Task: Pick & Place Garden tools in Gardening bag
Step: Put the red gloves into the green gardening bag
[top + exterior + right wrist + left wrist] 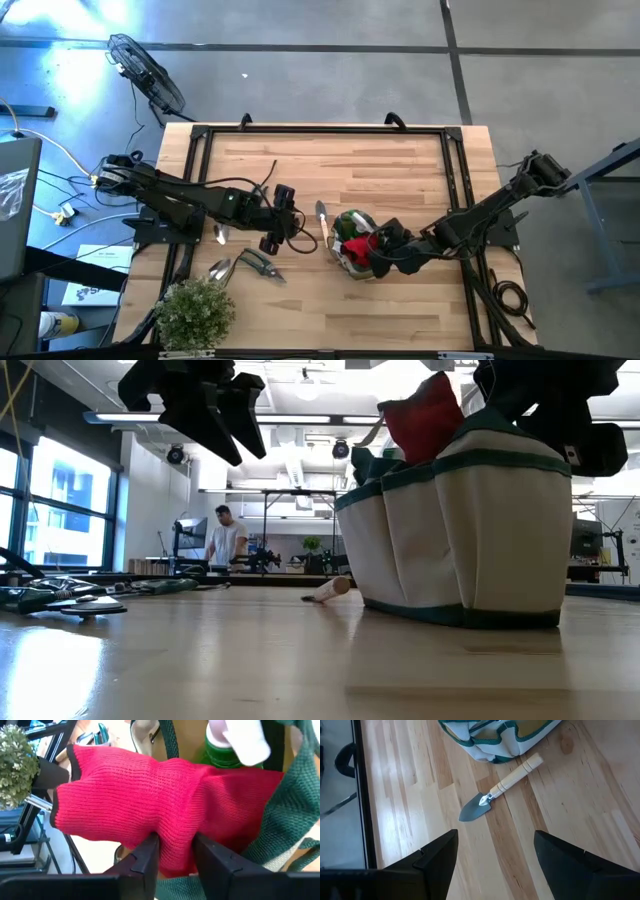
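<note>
Surface: wooden table (380,170) in a workshop, black rails along its sides; a person stands far back in the room in the low view.
Bag: gardening bag (352,262) stands upright right of table centre, about midway between the front and back edges; in the low view its pale pockets and green trim fill the right half.
Step in hand: judged to be the release of the red glove (150,802) into the bag mouth.
Right gripper (176,851): over the bag mouth, fingers partly parted, their pads touching a fold of the glove on both sides; it is loosening rather than clamping.
Left gripper (495,855): fingers wide apart, holding nothing, hovering above the table left of the bag, facing the trowel (501,788).
How to do it well: open fully before lifting, so the knit does not snag on a finger and come back out; rise straight up, clear of the bag's handles; most of the glove sits in the bag mouth, part of it poking up above the rim.
Count, in bag: one glove, one green spray bottle (227,752) beside it; anything deeper is hidden.
Count, on table: one wooden-handled trowel, touching or just beside the bag's base; one pair of pruners (260,264); two silver scoops (219,270), one near the pruners, one just above.
Not for packing: one potted plant (195,312) at the front left corner.
Count, grippers: two.
</note>
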{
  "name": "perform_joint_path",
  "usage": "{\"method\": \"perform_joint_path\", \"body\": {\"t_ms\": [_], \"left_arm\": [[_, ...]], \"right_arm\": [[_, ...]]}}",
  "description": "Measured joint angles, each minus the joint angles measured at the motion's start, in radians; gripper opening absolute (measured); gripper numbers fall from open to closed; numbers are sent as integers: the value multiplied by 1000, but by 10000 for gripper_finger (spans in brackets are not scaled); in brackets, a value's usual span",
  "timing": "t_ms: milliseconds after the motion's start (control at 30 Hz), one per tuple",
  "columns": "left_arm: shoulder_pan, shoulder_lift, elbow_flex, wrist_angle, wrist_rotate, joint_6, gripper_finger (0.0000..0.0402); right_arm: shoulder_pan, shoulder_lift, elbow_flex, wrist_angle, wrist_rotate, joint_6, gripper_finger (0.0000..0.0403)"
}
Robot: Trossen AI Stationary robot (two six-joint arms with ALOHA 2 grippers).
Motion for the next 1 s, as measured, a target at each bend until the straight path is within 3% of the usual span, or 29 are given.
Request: {"method": "perform_joint_path", "body": {"t_ms": [167, 567, 733, 833, 1000], "left_arm": [[0, 0, 0, 1, 0, 0, 253], [0, 0, 0, 1, 0, 0, 253], [0, 0, 0, 3, 0, 16, 253], [0, 0, 0, 16, 0, 19, 253], [0, 0, 0, 22, 0, 22, 253]], "right_arm": [[0, -27, 0, -5, -6, -8, 121], [32, -189, 2, 2, 99, -51, 89], [42, -203, 2, 233, 107, -292, 87], [25, -186, 2, 416, 43, -479, 86], [-45, -138, 2, 478, -73, -541, 79]]}}
